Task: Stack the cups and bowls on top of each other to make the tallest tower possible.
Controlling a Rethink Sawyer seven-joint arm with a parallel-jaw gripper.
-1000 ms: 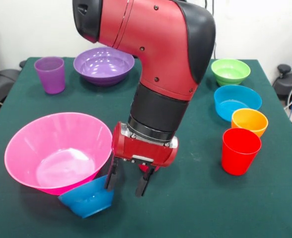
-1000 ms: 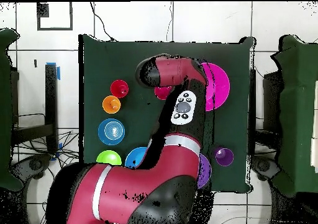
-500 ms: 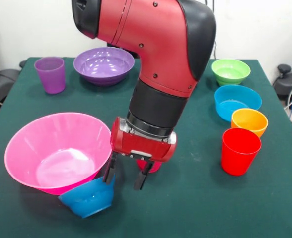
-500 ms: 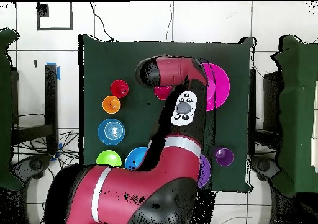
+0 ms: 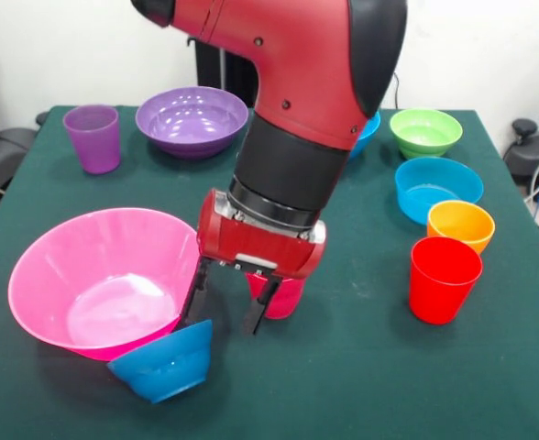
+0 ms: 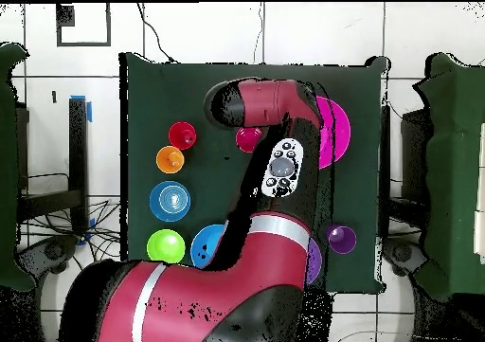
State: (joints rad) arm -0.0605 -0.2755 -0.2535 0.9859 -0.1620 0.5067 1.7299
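Dark green counter seen from above. Red and black arm crosses the middle, covering much of the surface. To its left: red cup, orange cup touching it, large blue bowl, green bowl, cyan bowl partly under the arm. Beside the arm's end: magenta-pink cup. To its right: huge pink bowl, purple cup, purple bowl, mostly hidden.

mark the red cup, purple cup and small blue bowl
red cup (image 5: 444, 280): front view, on its outer wall.
purple cup (image 5: 93, 139): front view, on its outer wall.
small blue bowl (image 5: 166, 364): front view, on its tilted outer side.
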